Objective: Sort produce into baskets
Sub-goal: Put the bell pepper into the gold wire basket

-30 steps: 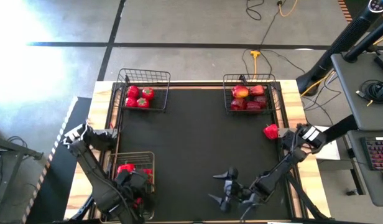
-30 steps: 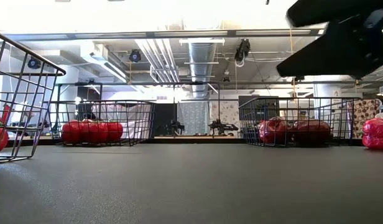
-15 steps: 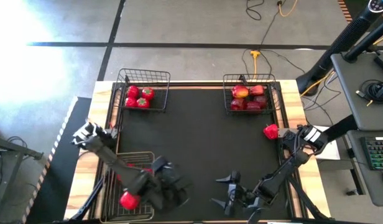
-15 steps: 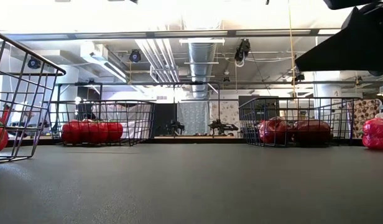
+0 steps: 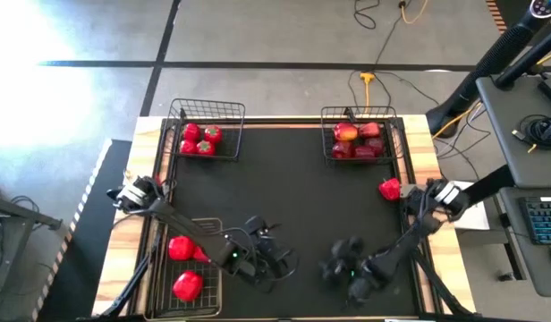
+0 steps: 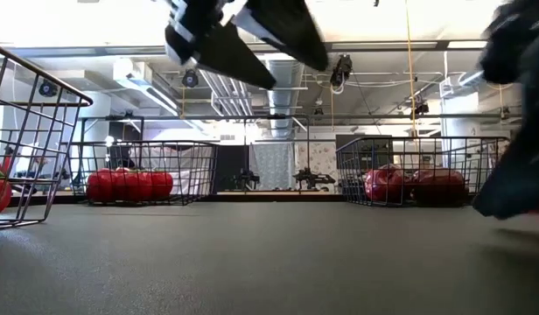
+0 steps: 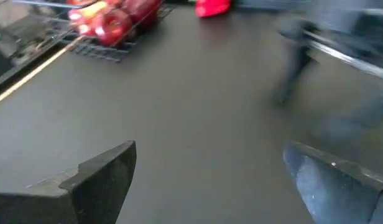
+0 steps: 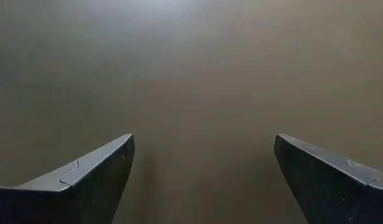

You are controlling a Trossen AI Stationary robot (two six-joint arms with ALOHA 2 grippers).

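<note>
**Both end effectors wide open and empty above the near middle of the worktop**

The left end effector [image 5: 274, 257] and the right end effector [image 5: 340, 268] hover near the near edge, with fingers spread and nothing held. One loose red pepper [image 5: 389, 189] lies at the right edge. Long basket [image 5: 188, 279] at the near-left corner runs along the left edge; tomato basket [image 5: 207, 131] far-left, apple basket [image 5: 362, 134] far-right. The black mat [image 5: 284, 197] between them is open.

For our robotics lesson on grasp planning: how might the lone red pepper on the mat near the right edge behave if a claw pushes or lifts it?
The red pepper looks lumpy, so it would probably wobble rather than roll far. Its glossy skin may slip between claw fingers. Sitting at the mat's edge, a push could nudge it off.
</note>
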